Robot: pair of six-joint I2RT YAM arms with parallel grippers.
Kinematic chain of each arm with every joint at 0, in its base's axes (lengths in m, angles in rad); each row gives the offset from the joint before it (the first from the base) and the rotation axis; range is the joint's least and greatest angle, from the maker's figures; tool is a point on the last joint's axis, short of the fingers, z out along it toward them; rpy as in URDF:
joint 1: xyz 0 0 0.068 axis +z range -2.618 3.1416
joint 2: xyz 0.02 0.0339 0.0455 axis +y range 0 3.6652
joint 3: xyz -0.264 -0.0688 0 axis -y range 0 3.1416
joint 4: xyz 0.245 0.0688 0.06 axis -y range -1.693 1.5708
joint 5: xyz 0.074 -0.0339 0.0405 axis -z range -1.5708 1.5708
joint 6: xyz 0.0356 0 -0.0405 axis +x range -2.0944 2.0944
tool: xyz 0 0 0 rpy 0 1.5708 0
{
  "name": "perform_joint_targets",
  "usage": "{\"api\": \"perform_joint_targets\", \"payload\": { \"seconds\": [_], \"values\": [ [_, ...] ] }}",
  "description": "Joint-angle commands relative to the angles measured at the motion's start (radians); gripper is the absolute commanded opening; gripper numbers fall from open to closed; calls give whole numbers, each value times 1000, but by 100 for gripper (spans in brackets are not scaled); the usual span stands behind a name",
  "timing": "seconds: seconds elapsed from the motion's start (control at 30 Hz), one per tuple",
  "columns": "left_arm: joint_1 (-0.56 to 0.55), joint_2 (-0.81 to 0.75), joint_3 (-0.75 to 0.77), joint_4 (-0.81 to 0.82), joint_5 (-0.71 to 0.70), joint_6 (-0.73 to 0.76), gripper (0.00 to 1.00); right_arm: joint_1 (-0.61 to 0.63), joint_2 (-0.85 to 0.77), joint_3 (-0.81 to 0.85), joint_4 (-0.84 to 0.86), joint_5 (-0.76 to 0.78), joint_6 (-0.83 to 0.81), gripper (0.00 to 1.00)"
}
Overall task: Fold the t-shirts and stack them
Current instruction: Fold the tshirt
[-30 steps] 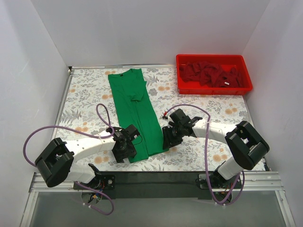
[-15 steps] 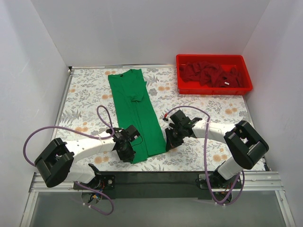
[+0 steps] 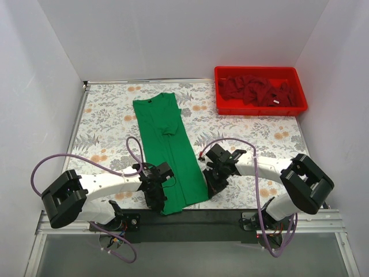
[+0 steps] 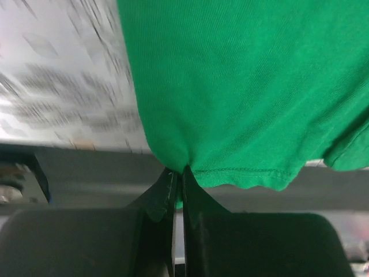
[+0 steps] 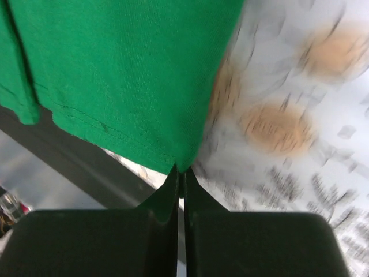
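Two grippers (image 4: 179, 176) (image 5: 180, 173) clamp green t-shirt (image 3: 167, 138) hem.

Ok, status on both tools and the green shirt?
Left tool shut on green t-shirt's near-left hem corner; right tool shut on near-right corner. Shirt laid lengthwise, hem at near edge of table. Dark red t-shirts heaped in red bin, far right.

A plain bright green t-shirt (image 3: 168, 147) lies on a white table (image 3: 104, 115) printed with grey leaves and orange blossoms. The bin (image 3: 260, 112) is vivid red; the shirts (image 3: 256, 89) inside look darker from here, perhaps maroon.
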Motion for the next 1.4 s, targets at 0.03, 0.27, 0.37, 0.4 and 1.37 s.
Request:
{"api": "perform_joint_targets", "payload": {
  "seconds": [0.03,0.27,0.37,0.4,1.37],
  "values": [
    [-57,-46,5,-65,143,-20,0,29,-67,-35,-187,0,-33,1],
    [45,-85,149,-134,50,39,0,26,-8,244,-331,84,-111,1],
    [179,-105,179,-133,-6,104,0,15,64,405,-350,121,-137,1],
    [244,-106,198,-127,-19,134,0,11,86,440,-351,139,-142,1],
    [561,87,262,364,-388,499,0,-129,548,1004,-146,256,-275,1]
  ]
}}
